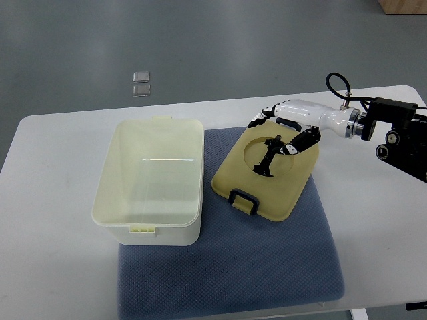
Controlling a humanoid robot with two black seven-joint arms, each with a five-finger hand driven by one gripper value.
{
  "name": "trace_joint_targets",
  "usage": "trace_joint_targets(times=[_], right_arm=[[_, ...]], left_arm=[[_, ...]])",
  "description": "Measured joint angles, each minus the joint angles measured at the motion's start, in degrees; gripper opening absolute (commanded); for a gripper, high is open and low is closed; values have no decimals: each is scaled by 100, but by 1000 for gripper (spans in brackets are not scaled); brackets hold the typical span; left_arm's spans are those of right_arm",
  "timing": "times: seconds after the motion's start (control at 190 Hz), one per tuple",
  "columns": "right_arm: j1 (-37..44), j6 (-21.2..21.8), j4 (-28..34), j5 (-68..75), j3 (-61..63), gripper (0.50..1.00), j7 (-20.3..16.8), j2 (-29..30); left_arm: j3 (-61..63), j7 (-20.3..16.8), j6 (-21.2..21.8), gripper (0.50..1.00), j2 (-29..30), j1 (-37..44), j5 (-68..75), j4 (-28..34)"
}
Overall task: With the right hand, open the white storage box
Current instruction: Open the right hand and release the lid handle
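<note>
The white storage box (150, 177) stands open and empty on the left half of the white table, partly on a blue mat (233, 267). Its cream lid (280, 190) with two dark latches lies off the box on the mat, just to its right. My right hand (263, 147) reaches in from the right over the lid's far end. Its white fingers (261, 119) curl over the lid's far edge and the black thumb (270, 160) dips into the lid's round recess, but the hand is partly open and does not hold the lid. The left arm does not show.
The white table (60, 140) has rounded edges; grey floor lies beyond it. Two small clear pieces (141, 83) lie on the floor behind the table. A cardboard box corner (403, 5) shows at the top right.
</note>
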Motion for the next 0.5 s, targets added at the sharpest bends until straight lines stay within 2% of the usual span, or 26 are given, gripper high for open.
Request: trace_joint_targets(times=[0.074,0.29,0.501], right_arm=[[-1,2,0,63,5,858,0,0],[24,19,-47,1165,50,858,0,-5],[11,277,-233,3377,337,858,0,134]], left_arm=[[0,0,0,1000,0,0,0,0],[0,0,0,1000,0,0,0,0],[0,0,0,1000,0,0,0,0]])
